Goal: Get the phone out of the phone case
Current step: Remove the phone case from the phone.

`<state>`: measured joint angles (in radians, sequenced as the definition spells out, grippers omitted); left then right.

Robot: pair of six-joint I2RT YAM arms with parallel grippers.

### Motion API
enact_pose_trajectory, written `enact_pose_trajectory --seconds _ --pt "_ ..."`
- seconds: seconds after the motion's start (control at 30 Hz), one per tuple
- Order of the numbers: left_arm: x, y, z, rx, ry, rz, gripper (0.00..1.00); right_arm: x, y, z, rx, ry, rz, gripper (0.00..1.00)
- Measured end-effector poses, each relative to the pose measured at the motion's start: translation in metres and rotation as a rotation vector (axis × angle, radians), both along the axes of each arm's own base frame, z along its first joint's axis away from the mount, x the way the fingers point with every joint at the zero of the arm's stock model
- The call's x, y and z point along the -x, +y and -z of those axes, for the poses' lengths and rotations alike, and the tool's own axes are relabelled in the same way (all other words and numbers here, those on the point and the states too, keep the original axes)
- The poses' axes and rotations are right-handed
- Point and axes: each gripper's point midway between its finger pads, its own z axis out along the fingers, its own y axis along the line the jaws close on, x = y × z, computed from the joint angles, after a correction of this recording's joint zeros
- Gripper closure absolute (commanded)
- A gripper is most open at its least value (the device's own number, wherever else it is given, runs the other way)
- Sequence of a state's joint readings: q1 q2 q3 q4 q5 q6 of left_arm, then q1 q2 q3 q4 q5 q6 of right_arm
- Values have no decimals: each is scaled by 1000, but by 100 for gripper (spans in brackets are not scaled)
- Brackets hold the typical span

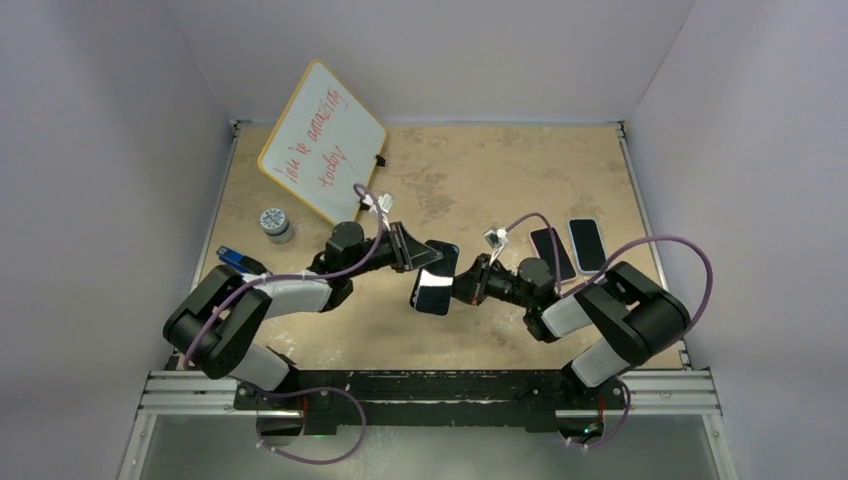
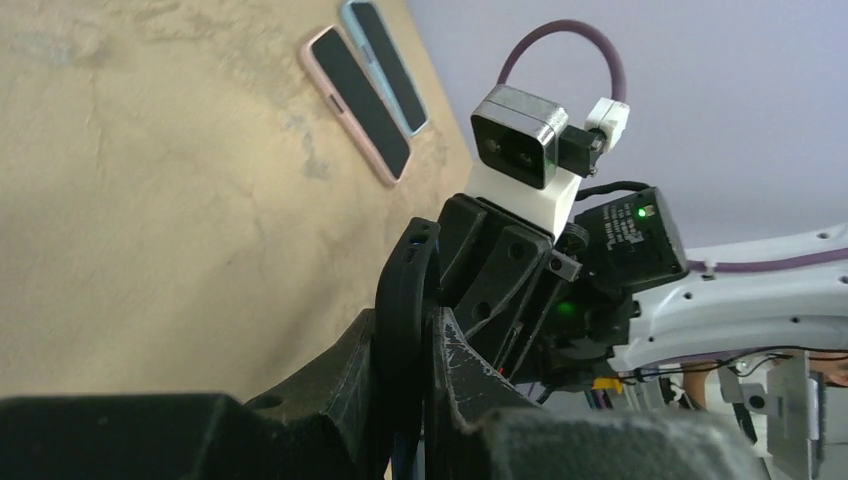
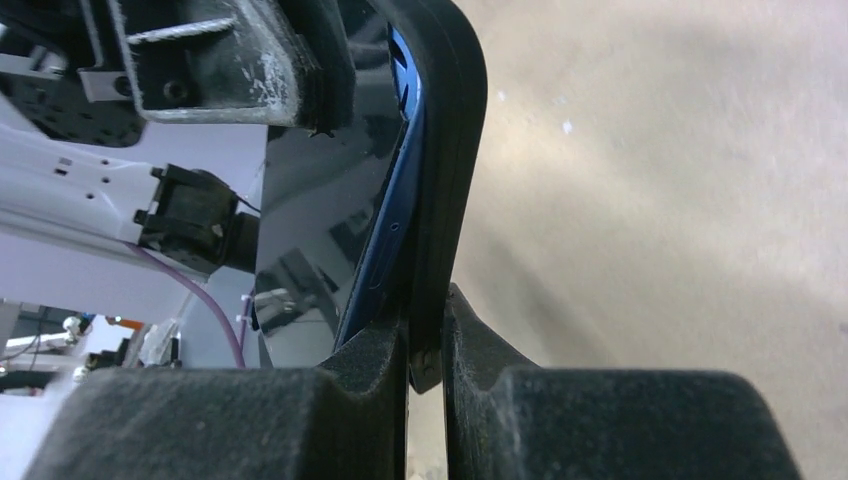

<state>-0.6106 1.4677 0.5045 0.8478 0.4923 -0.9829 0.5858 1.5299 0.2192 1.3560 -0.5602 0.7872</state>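
Note:
A blue phone [image 3: 393,215] with a glossy dark screen sits in a black phone case [image 1: 435,280], held in the air between both arms over the middle of the table. My left gripper [image 1: 420,262] is opening to let go of the case on the left; in the left wrist view [image 2: 418,330] the case's black edge [image 2: 400,320] stands between the fingers. My right gripper [image 1: 464,284] is shut on the case's side wall [image 3: 448,150] in the right wrist view [image 3: 426,335]. There the phone's blue edge stands slightly away from the case wall.
Two other phones lie on the table at the right, one in a pink case [image 1: 552,252] [image 2: 355,105] and one in a light blue case [image 1: 587,243] [image 2: 388,65]. A whiteboard [image 1: 320,140] leans at the back left. A small jar [image 1: 276,222] and a blue object [image 1: 232,257] lie at the left.

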Motion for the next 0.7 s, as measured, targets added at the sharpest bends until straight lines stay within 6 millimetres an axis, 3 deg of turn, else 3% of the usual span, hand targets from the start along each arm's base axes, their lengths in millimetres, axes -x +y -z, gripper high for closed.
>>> enact_pose_trajectory --seconds 0.2,0.4,0.53,0.7 --pt "-9 1 50 -146 79 -31 61 4 -4 42 59 142 13 100" --pt "-13 16 99 -318 155 -85 44 2 -11 76 105 254 52 100" --pt "-18 25 110 -403 166 -116 35 -2 -14 81 96 295 78 100" --pt "-22 37 110 -511 139 -165 30 -6 -17 87 74 361 107 100"
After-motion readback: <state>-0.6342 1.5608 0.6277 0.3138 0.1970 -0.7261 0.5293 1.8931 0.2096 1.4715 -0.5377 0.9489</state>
